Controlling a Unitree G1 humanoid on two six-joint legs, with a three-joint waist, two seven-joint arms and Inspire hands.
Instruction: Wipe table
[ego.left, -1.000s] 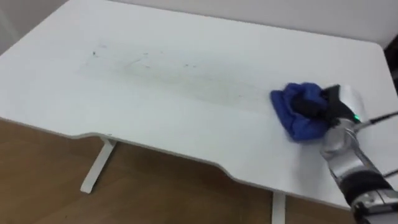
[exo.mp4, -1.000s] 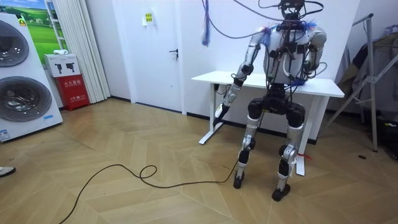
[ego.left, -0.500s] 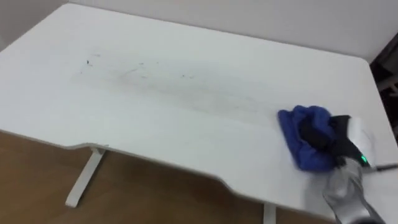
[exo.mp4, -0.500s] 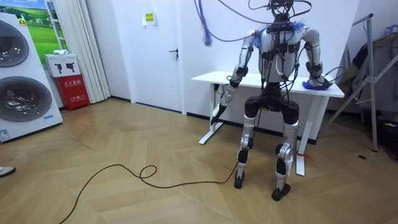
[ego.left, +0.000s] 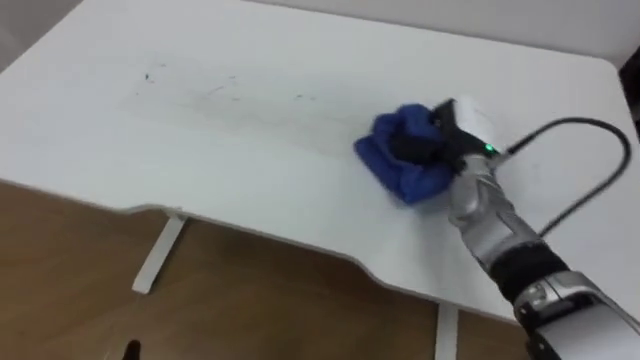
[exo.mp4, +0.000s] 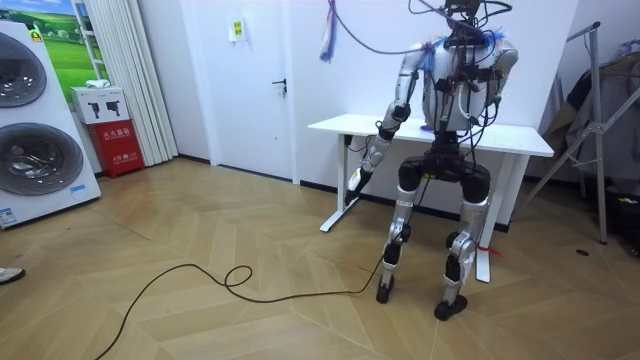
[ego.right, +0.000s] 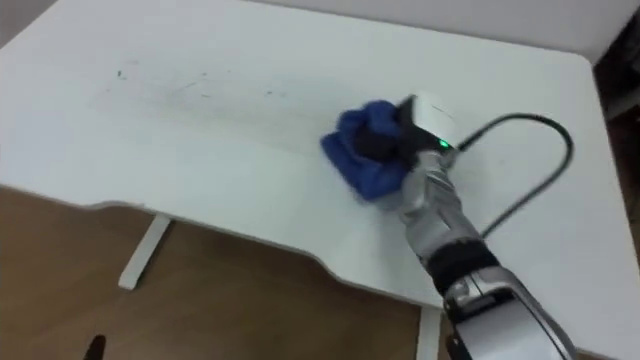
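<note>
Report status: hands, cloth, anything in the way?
Right hand shut on blue cloth, pressed on white table. Left hand hangs by table's front edge. Faint marks left of cloth; no obstacle between.

- Your right hand is closed into the blue cloth. Its dark fingers are sunk in the folds, and the pale back of the hand, with a small green light on it, sits at the cloth's right side.
- The cloth lies bunched up on the white table.
- To the left of the cloth, faint grey smears and a few dark specks run across the tabletop.
- Below and to the left of the cloth, past the table's near edge, a white table leg stands on the wooden floor.
</note>
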